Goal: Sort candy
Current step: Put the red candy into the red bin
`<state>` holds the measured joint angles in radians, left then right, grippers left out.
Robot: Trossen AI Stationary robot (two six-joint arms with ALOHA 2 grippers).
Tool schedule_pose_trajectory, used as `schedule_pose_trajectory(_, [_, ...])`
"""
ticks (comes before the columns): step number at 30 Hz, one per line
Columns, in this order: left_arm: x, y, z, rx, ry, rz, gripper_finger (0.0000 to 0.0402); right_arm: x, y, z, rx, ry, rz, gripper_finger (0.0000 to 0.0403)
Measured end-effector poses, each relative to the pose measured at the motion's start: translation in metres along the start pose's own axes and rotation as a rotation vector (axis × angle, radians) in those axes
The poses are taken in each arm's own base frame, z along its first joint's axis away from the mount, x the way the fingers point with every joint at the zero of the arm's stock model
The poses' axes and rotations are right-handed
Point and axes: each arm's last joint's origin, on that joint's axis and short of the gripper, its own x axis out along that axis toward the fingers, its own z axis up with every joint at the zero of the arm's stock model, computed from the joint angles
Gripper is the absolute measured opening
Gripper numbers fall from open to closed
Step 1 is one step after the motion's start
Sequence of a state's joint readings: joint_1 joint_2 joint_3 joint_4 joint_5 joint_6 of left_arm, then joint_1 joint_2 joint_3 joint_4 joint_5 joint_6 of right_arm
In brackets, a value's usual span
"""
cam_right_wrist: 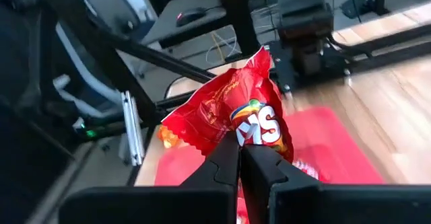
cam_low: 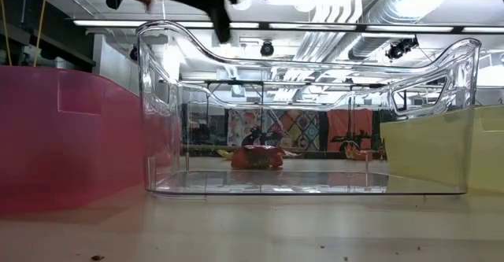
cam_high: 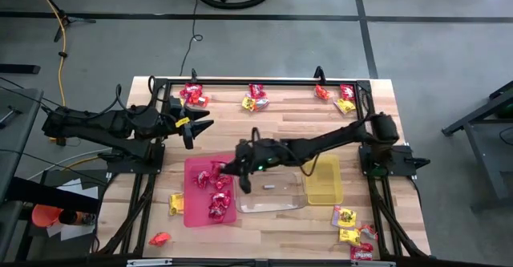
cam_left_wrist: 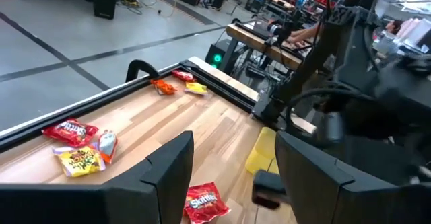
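Observation:
My right gripper (cam_high: 234,170) reaches from the table's right and hangs over the red tray (cam_high: 192,211). It is shut on a red candy packet (cam_right_wrist: 225,109). Several red candy packets (cam_high: 218,207) lie in the red tray. A clear tray (cam_high: 280,203) and a yellow tray (cam_high: 323,193) stand to its right. More candy lies along the far edge (cam_high: 255,99) and at the near right corner (cam_high: 351,235). My left gripper (cam_high: 198,127) waits open at the far left, above the table, with nothing between its fingers (cam_left_wrist: 168,177). My right gripper pinches the red packet between its two fingers, at one edge of the wrapper (cam_right_wrist: 244,138) beside the white lettering. The fingers come nearly level from the table's right side. The packet stands out past the fingertips, crumpled, lifted clear above the red tray.
A yellow packet (cam_high: 176,203) and an orange one (cam_high: 160,238) lie on the wood left of the red tray. A black frame (cam_high: 264,81) runs along the table's far edge and down both sides. Bare wood lies between the trays and the far candy.

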<state>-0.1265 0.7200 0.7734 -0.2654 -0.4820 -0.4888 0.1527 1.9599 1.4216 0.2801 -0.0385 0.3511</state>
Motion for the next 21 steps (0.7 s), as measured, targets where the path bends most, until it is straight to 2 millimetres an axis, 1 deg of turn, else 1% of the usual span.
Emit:
schedule_pose_trajectory(3, [0.000,0.000,0.000,-0.005,0.000,0.000,0.0197,0.012,0.002,0.010,-0.041,0.047,-0.021,0.0000])
schedule_pose_trajectory(7, [0.000,0.000,0.000,-0.005,0.000,0.000,0.0197,0.019,0.004,0.018,-0.082,0.088,-0.034,0.0000])
schedule_pose_trajectory(10, [0.000,0.000,0.000,-0.005,0.000,0.000,0.0197,0.020,0.005,0.018,-0.103,0.102,-0.036,0.0000])
schedule_pose_trajectory(14, [0.000,0.000,0.000,-0.005,0.000,0.000,0.0197,0.020,0.003,0.015,-0.083,0.128,-0.045,0.0005])
schedule_pose_trajectory(17, [0.000,0.000,0.000,-0.005,0.000,0.000,0.0197,0.020,0.002,0.014,-0.080,0.138,-0.049,0.0028])
schedule_pose_trajectory(21, [0.000,0.000,0.000,0.000,-0.001,0.000,0.0197,0.020,0.003,0.013,-0.068,0.160,-0.027,0.0093])
